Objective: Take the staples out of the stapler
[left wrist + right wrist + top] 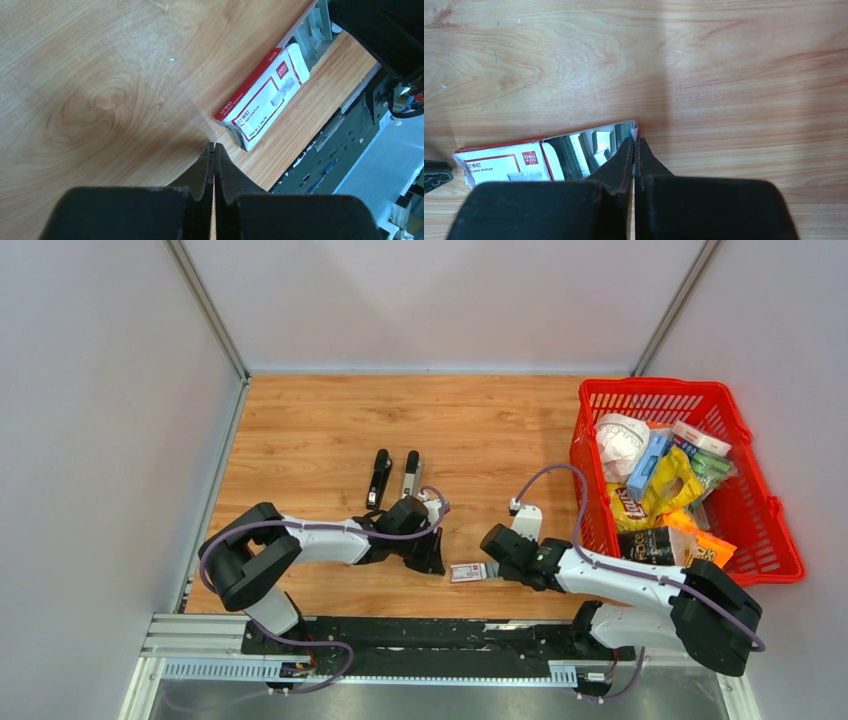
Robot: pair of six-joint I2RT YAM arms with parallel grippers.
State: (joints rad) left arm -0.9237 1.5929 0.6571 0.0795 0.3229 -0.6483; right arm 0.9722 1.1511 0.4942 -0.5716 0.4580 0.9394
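Note:
Two black staplers lie side by side mid-table, the left stapler (pixel 378 478) and the right stapler (pixel 411 472), which shows a silvery-grey top. A small red-and-white staple box (pixel 467 572) lies near the front edge between my grippers. My right gripper (pixel 489 569) is shut on the white end wall of the box's pulled-out tray (pixel 634 140). Silvery ribbed staples (pixel 574 155) lie in that open tray. My left gripper (pixel 437 562) is shut, its tip (pixel 214 146) just short of the box's other end (pixel 265 97), holding nothing I can make out.
A red basket (pixel 650 386) full of snack packs and boxes stands at the right. The metal rail of the arm bases (pixel 320 25) runs close in front of the box at the table's near edge. Grey walls enclose the left and back.

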